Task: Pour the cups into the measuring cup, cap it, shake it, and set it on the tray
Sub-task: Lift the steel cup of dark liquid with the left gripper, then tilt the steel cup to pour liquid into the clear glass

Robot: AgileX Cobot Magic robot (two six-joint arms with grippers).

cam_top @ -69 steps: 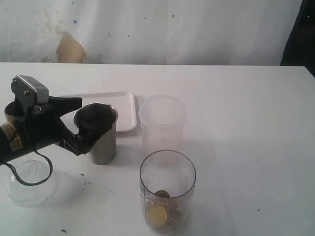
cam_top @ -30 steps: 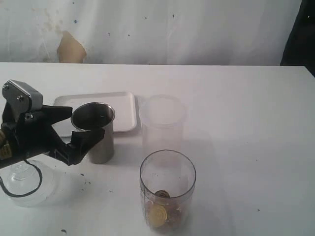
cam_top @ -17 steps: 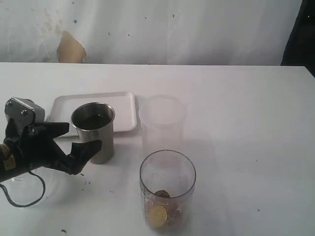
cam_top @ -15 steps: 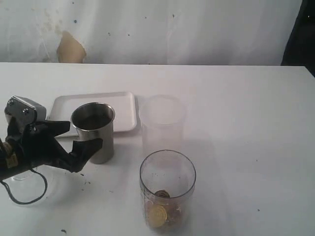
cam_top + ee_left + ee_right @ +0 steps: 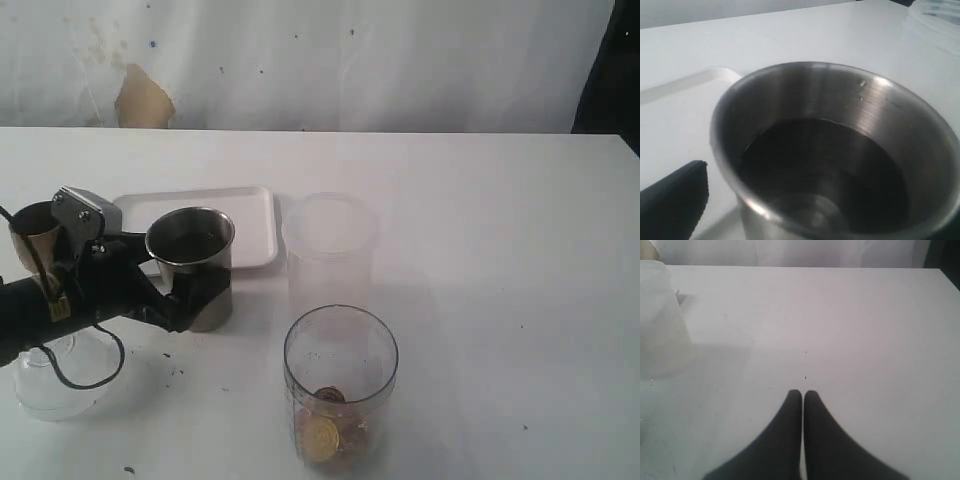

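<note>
Nearest, the measuring cup (image 5: 340, 370) stands open on the desk (image 5: 500, 300), gold bits (image 5: 321, 438) at its bottom; its lid (image 5: 45, 395) lies off to the left. Behind it, the left jaws are spread either side of the steel tumbler (image 5: 200, 255), not yet pinching it. The right jaws are clenched and empty. The tray (image 5: 250, 215) lies beyond. The step looks like grasping the tumbler. Next: close, lift, tip over the measuring cup's rim.

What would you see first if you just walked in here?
The shiny steel tumbler left of the middle, with the black left hand open around it. Then the clear measuring cup at the front, with gold round pieces in its bottom.
</note>
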